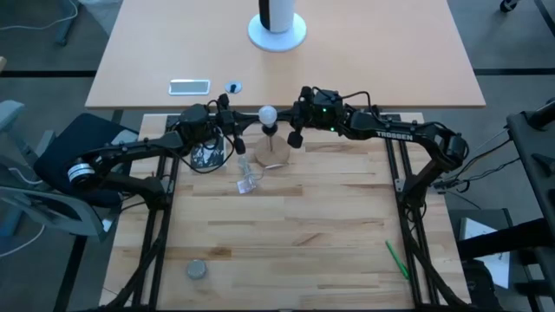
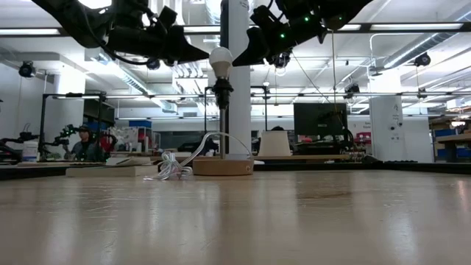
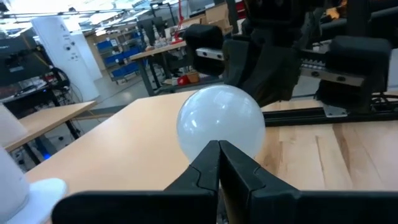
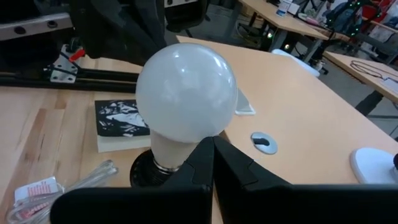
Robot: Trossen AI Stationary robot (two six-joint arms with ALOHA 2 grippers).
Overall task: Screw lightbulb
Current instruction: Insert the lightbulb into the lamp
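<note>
The white frosted lightbulb (image 1: 268,113) stands upright in a black socket (image 2: 221,92) on a thin post that rises from a round wooden base (image 1: 271,154). My left gripper (image 1: 242,122) is shut, its tip close to the globe's left side (image 2: 213,56). My right gripper (image 1: 294,121) is shut, its tip close to the globe's right side (image 2: 230,60). In the left wrist view the shut fingertips (image 3: 219,149) show in front of the globe (image 3: 221,121). In the right wrist view they (image 4: 212,146) show just under the globe (image 4: 185,93). My left gripper has its shut fingertips at the globe's left side, coming level from the table's left; whether they touch it I cannot tell. My right gripper has its shut fingertips at the globe's lower right side, coming level from the table's right; whether they touch it I cannot tell.
A clear cord and plastic wrapper (image 1: 247,178) lie by the base, and a black-and-white booklet (image 1: 206,156) lies to its left. A grey disc (image 1: 197,269) and a green pen (image 1: 397,258) lie near the front. A white slab (image 1: 189,86) and a white stand (image 1: 277,33) are on the far table.
</note>
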